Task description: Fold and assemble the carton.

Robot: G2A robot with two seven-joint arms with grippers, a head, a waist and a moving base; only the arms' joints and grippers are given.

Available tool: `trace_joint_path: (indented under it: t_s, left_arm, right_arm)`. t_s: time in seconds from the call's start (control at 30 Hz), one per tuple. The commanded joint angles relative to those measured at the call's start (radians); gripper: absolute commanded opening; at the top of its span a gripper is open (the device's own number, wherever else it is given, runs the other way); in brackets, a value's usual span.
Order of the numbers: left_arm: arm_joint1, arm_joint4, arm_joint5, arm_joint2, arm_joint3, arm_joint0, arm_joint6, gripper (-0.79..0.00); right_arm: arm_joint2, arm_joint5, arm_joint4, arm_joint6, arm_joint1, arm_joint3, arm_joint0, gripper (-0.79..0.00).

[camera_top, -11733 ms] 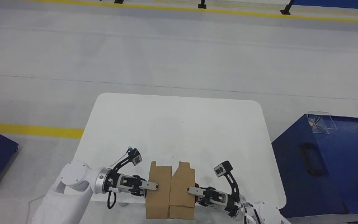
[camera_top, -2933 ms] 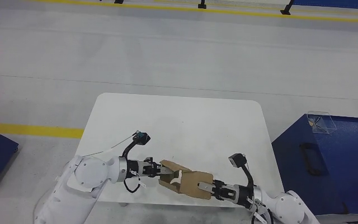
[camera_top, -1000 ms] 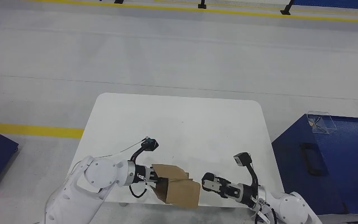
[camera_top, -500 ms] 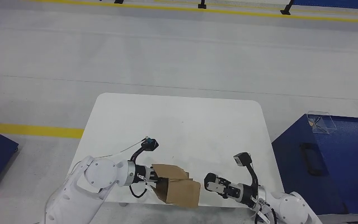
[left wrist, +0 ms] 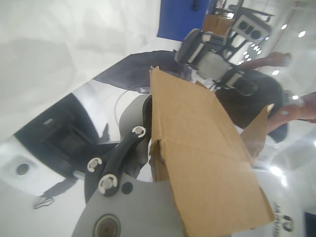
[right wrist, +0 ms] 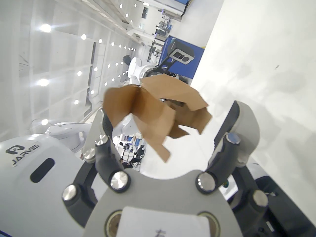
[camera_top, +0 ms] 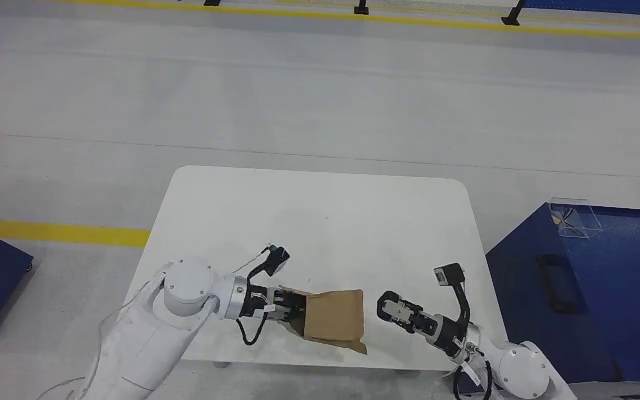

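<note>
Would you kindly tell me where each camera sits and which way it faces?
Top view: above the arms, looking down at the table; both arms show, left tool gripping the carton, right tool open beside it.
Left wrist view: on the left wrist, looking along the carton toward the right tool; one own finger shows.
Right wrist view: on the right wrist, facing the carton; both own fingers show.
Shared: every view shows the carton.

Plain brown carton (camera_top: 335,315), white table (camera_top: 320,210), blue cabinet (camera_top: 560,300), yellow floor stripe (camera_top: 70,234), pale grey floor (camera_top: 300,90)
</note>
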Motion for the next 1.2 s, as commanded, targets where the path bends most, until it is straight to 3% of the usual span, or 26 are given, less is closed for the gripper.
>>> trace_joint_path:
  t_s: [0.0,0.17,0.43,0.67,1.17]
  left_arm:
    - [-0.018,-0.076,0.053,0.038,0.084,-0.057,0.009,-0.785]
    - [-0.067,-0.29,0.231,0.104,0.226,-0.116,0.096,-0.785]
    - [-0.067,-0.29,0.231,0.104,0.226,-0.116,0.096,-0.785]
    - [-0.071,-0.317,0.242,0.114,0.199,-0.114,0.09,-0.785]
    - [-0.093,-0.333,0.269,0.163,0.208,-0.159,0.157,-0.785]
  right_arm:
    - [0.014,-0.008,0.038,-0.02,-0.001,0.028,0.0,0.0]
    - [0.035,-0.012,0.033,-0.063,-0.002,0.046,-0.006,0.0]
    - [0.032,0.0,0.029,-0.083,-0.004,0.038,-0.004,0.0]
    - [0.046,0.04,-0.101,-0.193,-0.008,0.048,0.002,0.0]
    - [-0.089,0.074,-0.212,-0.166,-0.027,0.171,0.105,0.0]
